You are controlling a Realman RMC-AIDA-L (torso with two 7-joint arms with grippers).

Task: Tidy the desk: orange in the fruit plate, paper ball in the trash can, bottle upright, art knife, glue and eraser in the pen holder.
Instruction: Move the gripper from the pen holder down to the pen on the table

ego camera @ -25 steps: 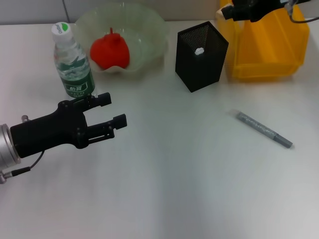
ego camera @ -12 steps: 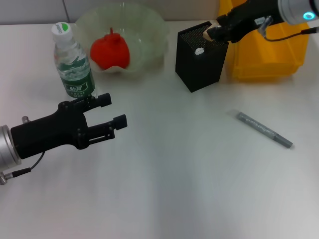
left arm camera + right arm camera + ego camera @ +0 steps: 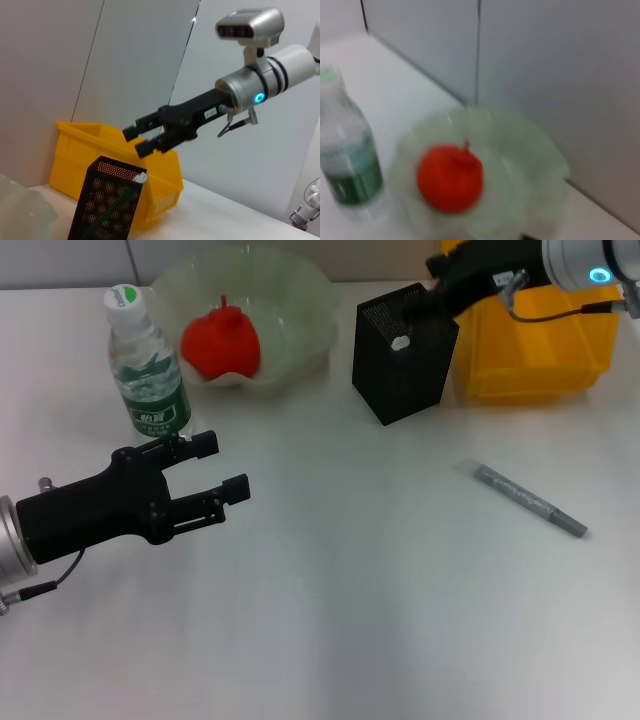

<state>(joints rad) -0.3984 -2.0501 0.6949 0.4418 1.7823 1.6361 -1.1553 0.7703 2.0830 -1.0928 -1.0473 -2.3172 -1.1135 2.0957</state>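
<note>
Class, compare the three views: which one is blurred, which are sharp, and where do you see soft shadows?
Right wrist view: blurred throughout, the orange, fruit plate and bottle all smeared. Head view: sharp, with only faint, soft shadows beside the pen holder and art knife. Left wrist view: sharp on the right end effector above the pen holder.

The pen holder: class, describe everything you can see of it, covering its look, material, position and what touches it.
The pen holder is a tall, square-sided black container that looks like perforated metal mesh. It stands upright on the white table, open at the top, turned corner-on to the head camera. A small white object shows at its rim. It stands between the fruit plate and the yellow bin. The right gripper hovers just above its opening, jaws parted, without touching it.
</note>
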